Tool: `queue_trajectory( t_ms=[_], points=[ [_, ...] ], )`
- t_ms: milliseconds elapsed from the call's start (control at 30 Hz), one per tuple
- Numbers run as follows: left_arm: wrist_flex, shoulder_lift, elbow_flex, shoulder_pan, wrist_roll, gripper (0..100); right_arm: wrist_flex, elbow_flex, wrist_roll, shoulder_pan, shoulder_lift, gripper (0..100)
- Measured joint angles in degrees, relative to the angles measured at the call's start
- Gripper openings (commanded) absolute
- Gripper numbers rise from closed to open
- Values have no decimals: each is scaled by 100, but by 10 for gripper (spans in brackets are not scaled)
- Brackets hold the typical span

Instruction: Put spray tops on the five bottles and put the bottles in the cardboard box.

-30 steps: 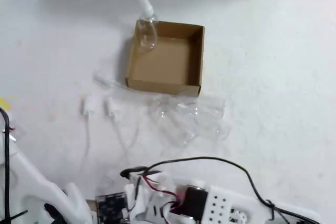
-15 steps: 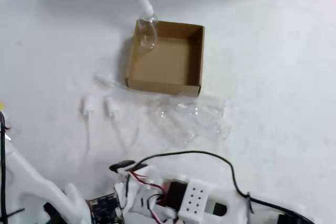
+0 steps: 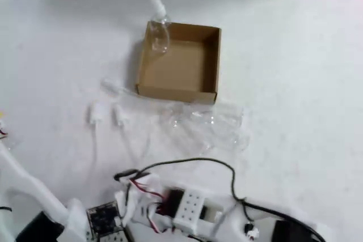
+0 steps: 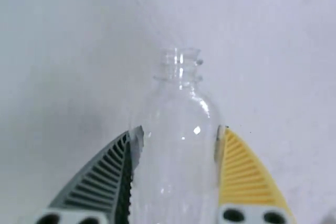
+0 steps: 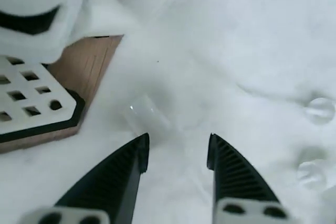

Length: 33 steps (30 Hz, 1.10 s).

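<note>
The bench (image 3: 295, 72) is covered by a white, slightly creased cloth. A shallow, open cardboard box (image 3: 180, 63) rests on it a little toward 12 o'clock from the middle. At the box's 6 o'clock, just beside its wall, a cluster of clear uncapped bottles (image 3: 207, 124) lies on the cloth, the bottles touching one another; their number is hard to tell. At the box's 8 o'clock a spray top (image 3: 113, 88) lies near the corner. Toward 7 o'clock lie a second spray top (image 3: 120, 115) and a third spray top (image 3: 95, 113), side by side and apart. At the box's 11 o'clock corner a capped bottle (image 3: 159, 26) lies across the rim.
</note>
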Motion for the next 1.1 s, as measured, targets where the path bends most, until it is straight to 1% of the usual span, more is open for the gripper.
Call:
queue_trajectory(
  t_ms=[233, 300, 367, 433, 500, 600, 700, 767, 867, 967, 1100],
  points=[
    [0, 0, 0, -9, 0, 21, -35, -615, -9, 18, 1327, 151],
    [0, 0, 0, -9, 0, 21, 88, -721, 26, 18, 1398, 102],
    [0, 0, 0, -9, 0, 21, 185, -765, 35, 18, 1415, 9],
    [0, 0, 0, -9, 0, 21, 220, -791, 35, 97, 1415, 33],
    [0, 0, -18, -9, 0, 21, 220, -826, 35, 176, 1415, 11],
    [0, 0, -132, -9, 9, 21, 229, -862, 35, 281, 1415, 15],
    [0, 0, -167, -9, 220, 21, 246, -888, 0, 492, 1380, 15],
    [0, 0, -246, -9, 343, 21, 448, -914, -255, 712, 1178, 15],
    [149, 0, -457, 176, 422, 21, 941, -967, -782, 1160, 457, 15],
    [607, 0, -721, 624, 440, 21, 1609, -967, -1248, 1609, -571, 15],
    [1266, 0, -1134, 1354, 457, 20, 2541, -967, -1732, 2409, -2136, 15]
  ],
)
